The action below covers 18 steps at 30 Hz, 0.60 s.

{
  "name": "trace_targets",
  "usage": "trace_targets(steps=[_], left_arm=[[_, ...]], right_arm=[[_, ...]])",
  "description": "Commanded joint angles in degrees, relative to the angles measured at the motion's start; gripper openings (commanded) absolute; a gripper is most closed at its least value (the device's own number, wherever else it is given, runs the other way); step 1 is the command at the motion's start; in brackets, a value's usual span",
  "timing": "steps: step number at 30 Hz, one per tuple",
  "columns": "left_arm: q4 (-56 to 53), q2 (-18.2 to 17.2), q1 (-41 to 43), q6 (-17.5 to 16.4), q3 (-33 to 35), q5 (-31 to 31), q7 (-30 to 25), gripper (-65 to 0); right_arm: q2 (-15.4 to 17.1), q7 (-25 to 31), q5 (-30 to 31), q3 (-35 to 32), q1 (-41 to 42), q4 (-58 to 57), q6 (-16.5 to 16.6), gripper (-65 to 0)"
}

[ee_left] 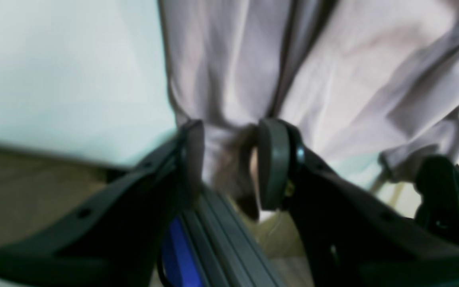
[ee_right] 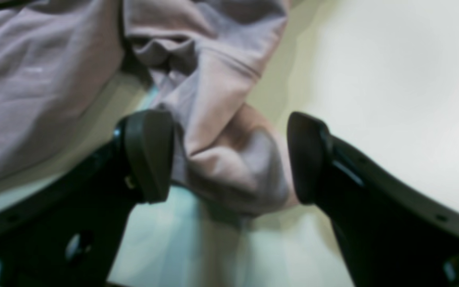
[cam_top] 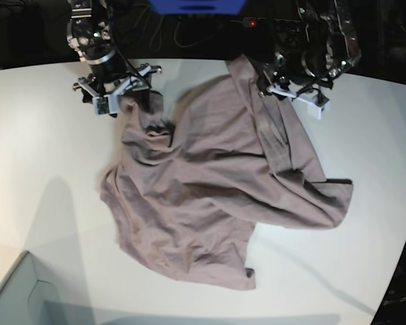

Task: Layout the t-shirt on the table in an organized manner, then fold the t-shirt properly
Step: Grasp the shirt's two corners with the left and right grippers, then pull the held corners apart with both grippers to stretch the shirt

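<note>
The t-shirt (cam_top: pixel 216 196) lies crumpled across the middle of the white table (cam_top: pixel 47 149) in the base view, spread unevenly with many folds; one part reaches down toward the lower middle of the frame, another bunches out to the right, and two parts are drawn up toward the top of the frame, one at each arm. At the upper right of that view the left gripper (cam_top: pixel 277 80) sits over the raised edge of the cloth. The left wrist view shows it (ee_left: pixel 229 159) pinching a gathered bunch of the shirt (ee_left: pixel 333 79) between its two dark pads, the jaws narrowed onto the fabric, which fans out above into the upper middle and right of the frame, with the table (ee_left: pixel 66 71) pale at the upper left. At the upper left of the base view the right gripper (cam_top: pixel 125 91) stands at the other raised part of the shirt. In the right wrist view its (ee_right: pixel 229 159) jaws are spread wide with a rolled fold of the shirt (ee_right: pixel 229 159) lying between them; the left pad touches or nearly touches the cloth and the right pad is just beside it, not squeezing it. The table (ee_right: pixel 393 79) fills the right of that frame. A grey box corner (cam_top: pixel 13 298) shows at the lower left of the base view.
</note>
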Motion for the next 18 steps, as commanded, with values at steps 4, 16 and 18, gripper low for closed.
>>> trace_targets(steps=[4,16,18], left_arm=[[-2.26,0.12,-0.79,0.46,0.60,1.27,-4.82,-42.4],[-1.99,-5.68,-5.01,0.38,0.07,0.66,-7.72,-65.0],[-1.90,-7.71,-6.59,0.29,-0.81,0.66,-7.72,-65.0]], right_arm=[[1.72,1.70,0.65,-0.30,0.85,-0.74,0.43,-20.2],[3.83,1.70,0.65,0.23,4.89,-7.34,0.34,-60.0],[3.92,1.70,0.65,0.58,5.15,-6.99,0.34,-65.0]])
